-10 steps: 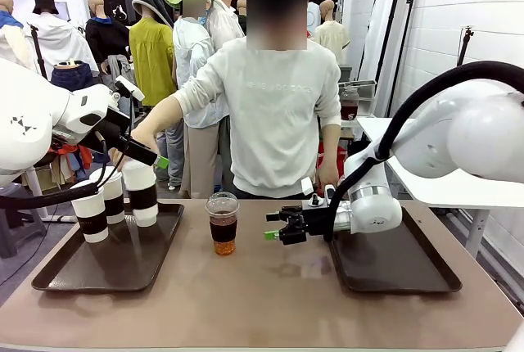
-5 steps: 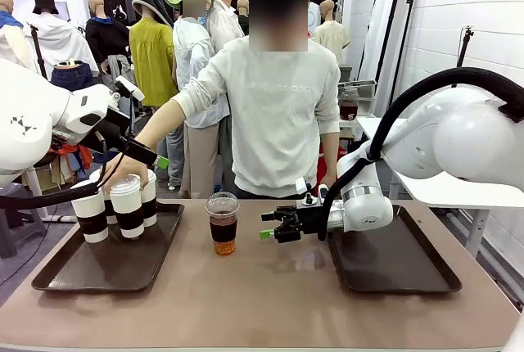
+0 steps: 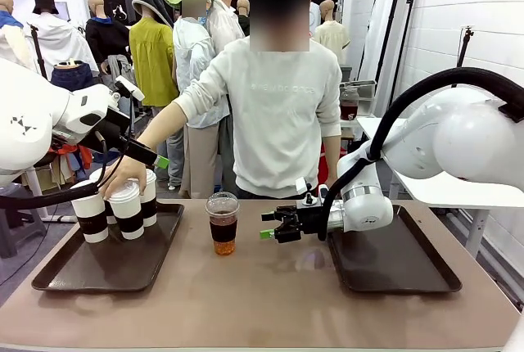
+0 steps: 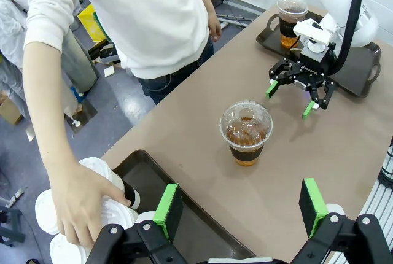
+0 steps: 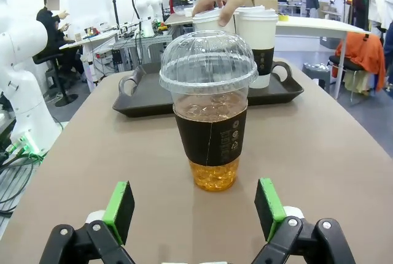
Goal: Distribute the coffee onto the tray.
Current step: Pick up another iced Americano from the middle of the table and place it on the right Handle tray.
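Right wrist view: what stands before the right tool? — Lead

Clear dome-lidded cup of amber drink, upright on the bare counter, dead at 12 o'clock. Fingers stand wide apart, empty, not touching it. — Inspector

And the rest of the coffee? — Lead

Paper cups with brown sleeves sit on the left tray, at the counter's 9 o'clock. A person's hand rests on one lid. The left tool hangs above, pads apart, holding nothing. The right tray lies at 3 o'clock, behind the right tool. — Inspector

Recommendation for the grasp? — Lead

In my judgement: advance level along the 12 o'clock line until the pads flank the dark sleeve. Close there, not on the dome or the thin clear wall. Squeeze gently, since a hard pinch could pop the lid. Lift straight, keep the cup upright, then carry it toward 3 o'clock. — Inspector
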`<action>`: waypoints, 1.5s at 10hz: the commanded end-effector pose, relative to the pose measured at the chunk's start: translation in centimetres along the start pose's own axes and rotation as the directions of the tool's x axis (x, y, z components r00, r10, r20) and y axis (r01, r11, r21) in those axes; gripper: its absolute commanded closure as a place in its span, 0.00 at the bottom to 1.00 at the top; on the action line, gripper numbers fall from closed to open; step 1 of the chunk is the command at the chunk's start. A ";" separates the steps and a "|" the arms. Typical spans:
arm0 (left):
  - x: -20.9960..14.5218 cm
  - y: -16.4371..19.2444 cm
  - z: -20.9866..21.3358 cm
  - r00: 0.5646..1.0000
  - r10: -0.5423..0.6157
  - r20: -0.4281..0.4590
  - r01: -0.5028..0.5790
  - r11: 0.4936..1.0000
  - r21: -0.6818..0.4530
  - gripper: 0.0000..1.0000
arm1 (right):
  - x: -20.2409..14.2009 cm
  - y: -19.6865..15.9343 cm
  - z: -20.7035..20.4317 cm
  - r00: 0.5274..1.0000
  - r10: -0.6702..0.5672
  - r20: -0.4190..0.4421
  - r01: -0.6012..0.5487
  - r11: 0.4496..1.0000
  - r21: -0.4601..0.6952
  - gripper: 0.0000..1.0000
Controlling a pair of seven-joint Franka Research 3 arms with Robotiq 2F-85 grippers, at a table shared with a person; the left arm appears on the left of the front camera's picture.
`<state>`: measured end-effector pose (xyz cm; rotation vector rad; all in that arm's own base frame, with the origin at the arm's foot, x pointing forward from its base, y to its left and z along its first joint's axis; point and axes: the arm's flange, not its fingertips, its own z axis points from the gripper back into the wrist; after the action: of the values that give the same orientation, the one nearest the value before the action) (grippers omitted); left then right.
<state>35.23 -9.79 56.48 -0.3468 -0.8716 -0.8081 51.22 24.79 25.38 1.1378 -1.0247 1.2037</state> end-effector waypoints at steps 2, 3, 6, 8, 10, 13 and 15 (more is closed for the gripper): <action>-0.1 0.1 0.0 1.000 -0.012 0.001 0.012 1.000 -0.004 0.00 | 0.0 -0.2 -0.9 1.000 0.011 -0.006 -0.011 1.000 -0.011 0.00; -0.1 0.1 0.0 1.000 -0.012 0.001 0.012 1.000 -0.004 0.00 | -0.1 -0.3 -1.5 1.000 0.010 0.003 -0.010 1.000 -0.020 0.00; -0.1 0.1 0.0 1.000 -0.012 0.001 0.012 1.000 -0.004 0.00 | -0.1 -0.2 -3.5 1.000 -0.001 0.010 0.002 0.999 -0.036 0.00; -0.1 0.1 0.0 1.000 -0.012 0.001 0.012 1.000 -0.004 0.00 | -0.3 -1.0 -4.7 1.000 0.009 0.000 -0.009 0.999 -0.041 0.00; -0.1 0.1 0.0 1.000 -0.012 0.001 0.012 1.000 -0.004 0.00 | -0.5 -2.3 -5.3 1.000 0.015 -0.001 -0.015 1.000 -0.019 0.00; -0.1 0.1 0.0 1.000 -0.012 0.001 0.012 1.000 -0.004 0.00 | -0.8 -3.4 -6.3 1.000 0.018 0.023 -0.018 1.000 0.025 0.00; -0.1 0.1 0.0 1.000 -0.012 0.001 0.012 1.000 -0.004 0.00 | -1.0 -3.9 -7.4 0.999 0.025 0.027 -0.026 0.998 0.053 0.00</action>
<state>35.23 -9.79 56.48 -0.3468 -0.8716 -0.8081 54.22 31.01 23.41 1.1658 -1.0496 1.2226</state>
